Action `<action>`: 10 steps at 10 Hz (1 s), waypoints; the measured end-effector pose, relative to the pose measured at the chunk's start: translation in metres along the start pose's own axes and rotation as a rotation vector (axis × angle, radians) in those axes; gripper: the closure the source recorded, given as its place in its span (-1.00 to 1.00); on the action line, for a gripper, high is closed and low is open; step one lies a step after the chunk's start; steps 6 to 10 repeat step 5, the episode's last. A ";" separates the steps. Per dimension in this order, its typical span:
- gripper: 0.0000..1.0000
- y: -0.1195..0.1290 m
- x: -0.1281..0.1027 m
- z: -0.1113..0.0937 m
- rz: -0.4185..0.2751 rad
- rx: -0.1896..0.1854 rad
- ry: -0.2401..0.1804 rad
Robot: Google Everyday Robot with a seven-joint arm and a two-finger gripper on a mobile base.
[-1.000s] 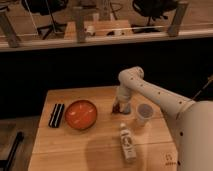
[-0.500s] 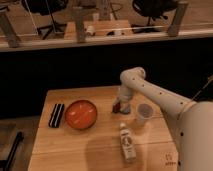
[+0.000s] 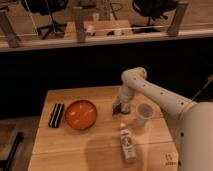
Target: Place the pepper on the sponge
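My gripper (image 3: 119, 105) hangs at the end of the white arm, low over the wooden table (image 3: 100, 150), just right of the orange plate. A small dark red pepper (image 3: 116, 108) shows right at the gripper's tip, whether held or resting on the table I cannot tell. A bit of light-blue sponge (image 3: 125, 108) lies directly to the right of the gripper, partly hidden behind it. The pepper appears beside the sponge's left edge.
An orange plate (image 3: 81, 114) sits left of centre, with a black flat object (image 3: 56, 115) further left near the table edge. A pale translucent cup (image 3: 144, 114) stands right of the sponge. A pale labelled bottle (image 3: 127, 143) lies near the front.
The gripper stays at about the same spot over the pepper and sponge, perhaps a touch lower. Nothing else on the table has shifted.
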 end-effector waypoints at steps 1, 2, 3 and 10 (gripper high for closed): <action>-0.60 0.000 0.002 -0.001 0.002 0.001 0.000; -0.60 0.001 0.002 0.000 0.003 -0.001 -0.001; -0.60 0.002 0.003 0.000 0.003 -0.001 -0.002; -0.60 0.004 0.008 0.001 0.008 0.001 -0.001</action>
